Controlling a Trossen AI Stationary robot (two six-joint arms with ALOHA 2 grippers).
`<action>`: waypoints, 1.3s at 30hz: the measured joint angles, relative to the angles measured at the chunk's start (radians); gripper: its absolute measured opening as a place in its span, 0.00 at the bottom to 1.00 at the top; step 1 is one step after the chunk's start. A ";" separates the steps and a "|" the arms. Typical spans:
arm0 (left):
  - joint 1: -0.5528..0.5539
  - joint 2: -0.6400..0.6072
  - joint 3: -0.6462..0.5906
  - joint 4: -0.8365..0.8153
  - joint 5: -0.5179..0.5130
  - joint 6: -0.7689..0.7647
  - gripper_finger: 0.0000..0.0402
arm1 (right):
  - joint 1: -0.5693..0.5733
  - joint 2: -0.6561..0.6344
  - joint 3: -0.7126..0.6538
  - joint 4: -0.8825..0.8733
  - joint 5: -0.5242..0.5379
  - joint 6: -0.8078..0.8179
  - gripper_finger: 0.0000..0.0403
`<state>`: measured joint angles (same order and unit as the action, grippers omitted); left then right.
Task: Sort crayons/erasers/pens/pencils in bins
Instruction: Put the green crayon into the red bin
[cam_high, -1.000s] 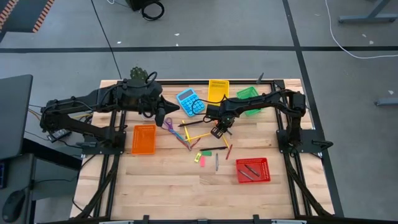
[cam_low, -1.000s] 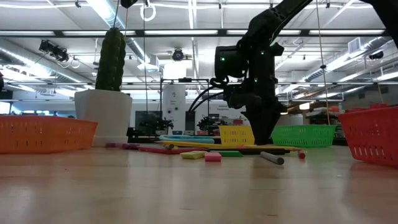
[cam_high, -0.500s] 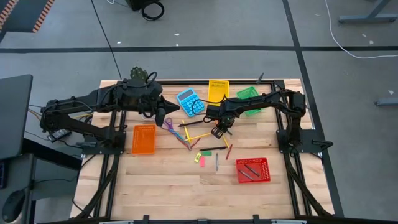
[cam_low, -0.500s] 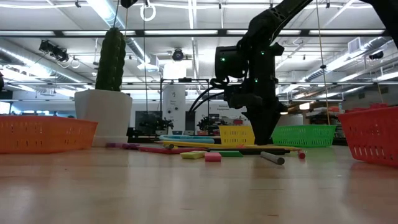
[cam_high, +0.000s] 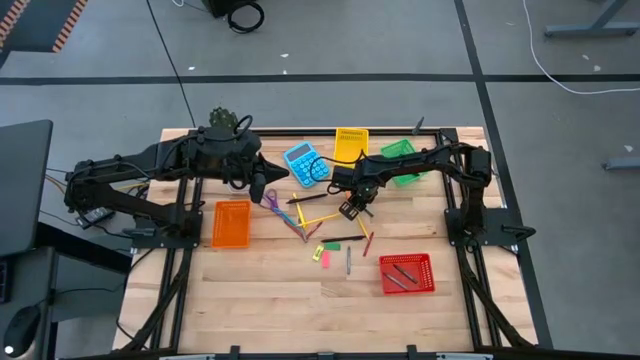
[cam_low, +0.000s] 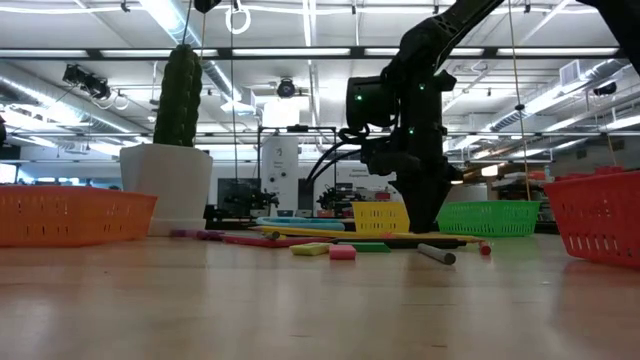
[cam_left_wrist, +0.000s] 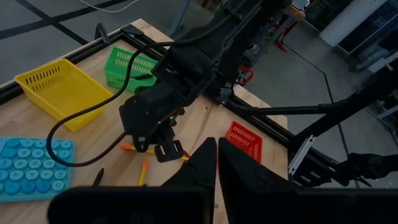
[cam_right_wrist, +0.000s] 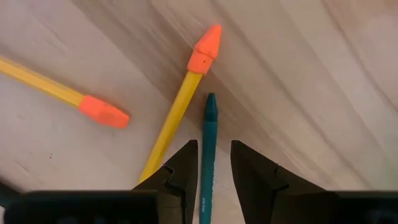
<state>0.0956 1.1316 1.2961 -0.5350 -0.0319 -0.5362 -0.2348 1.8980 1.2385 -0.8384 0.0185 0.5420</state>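
Observation:
My right gripper (cam_high: 350, 209) points straight down near the table's middle, low over the wood and open. Its fingers stand on either side of a teal crayon (cam_right_wrist: 208, 140) that lies on the table, without touching it. Beside the crayon lie two yellow pencils (cam_right_wrist: 177, 112) with orange eraser tips. More pencils (cam_high: 315, 222), a black pen (cam_high: 343, 239), a grey pen (cam_high: 348, 262) and small erasers (cam_high: 324, 257) are strewn over the middle of the table. My left gripper (cam_high: 258, 190) hangs shut and holding nothing, high above the far left, near the purple scissors (cam_high: 272, 198).
An orange bin (cam_high: 231, 223) stands at the left, a yellow bin (cam_high: 350, 145) and a green bin (cam_high: 400, 155) at the far edge, and a red bin (cam_high: 407, 273) with two dark pens at the near right. A blue calculator (cam_high: 305, 163) lies at the far middle and a plant pot (cam_high: 225, 120) stands at the far left.

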 joint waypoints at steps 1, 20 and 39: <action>0.000 0.000 0.000 0.000 0.000 0.001 0.05 | 0.000 0.000 0.000 0.000 0.000 0.005 0.25; 0.000 0.000 0.000 -0.001 0.010 0.008 0.04 | 0.014 0.000 -0.072 0.037 -0.024 0.041 0.25; 0.000 0.000 0.000 -0.001 0.011 0.006 0.04 | 0.015 0.005 -0.076 0.039 -0.024 0.060 0.20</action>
<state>0.0956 1.1316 1.2961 -0.5362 -0.0209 -0.5301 -0.2195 1.9030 1.1625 -0.7998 -0.0051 0.6022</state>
